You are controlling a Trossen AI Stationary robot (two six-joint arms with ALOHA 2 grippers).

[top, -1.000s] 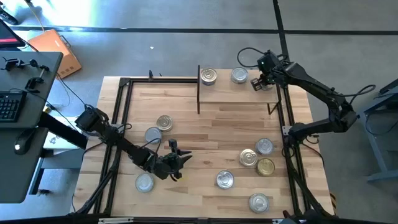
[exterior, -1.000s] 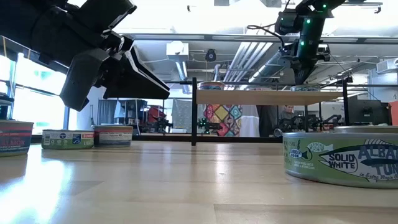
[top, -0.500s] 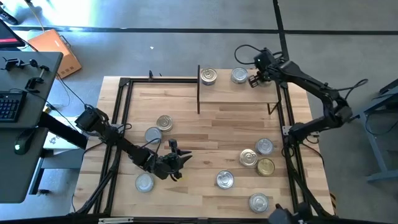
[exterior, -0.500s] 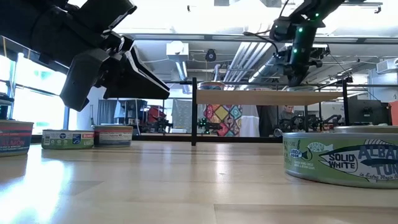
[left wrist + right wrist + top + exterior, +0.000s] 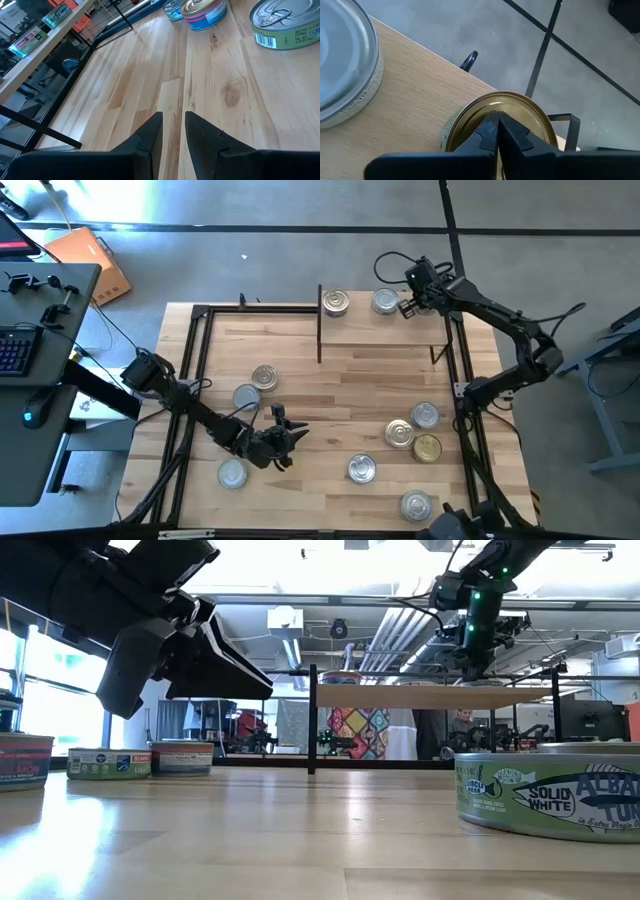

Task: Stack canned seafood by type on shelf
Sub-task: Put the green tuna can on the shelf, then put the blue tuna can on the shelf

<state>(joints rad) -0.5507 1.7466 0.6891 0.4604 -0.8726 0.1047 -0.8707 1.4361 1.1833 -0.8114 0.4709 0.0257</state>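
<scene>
The shelf [image 5: 380, 330] stands at the table's far edge with two silver cans [image 5: 335, 302] [image 5: 385, 301] on top. In the right wrist view a gold-lidded can [image 5: 520, 107] sits on the shelf's right end, beside a silver can [image 5: 345, 60]. My right gripper [image 5: 497, 117] is shut, its tips over that gold lid. In the high view the gripper [image 5: 408, 307] hides this can. My left gripper [image 5: 173, 127] hovers low over bare wood near the table's front left [image 5: 290, 435]. It is slightly open with nothing between its fingers. My right gripper points its shut fingertips [image 5: 490, 125] slanting down from the right over the middle of the gold can's lid [image 5: 512, 102]. I cannot tell whether they touch the lid. The can stands flat on the shelf.
Loose cans lie on the table: two at mid left [image 5: 265, 377] [image 5: 246, 396], one at the front left [image 5: 232, 473], and several at the right [image 5: 399, 433] [image 5: 427, 448] [image 5: 361, 469] [image 5: 416, 505]. A black frame [image 5: 195, 380] borders the table. Bare wood lies in the middle.
My right gripper has moved a little toward the table's left along the shelf top, toward the right-hand silver can, and slightly down, staying shut.
</scene>
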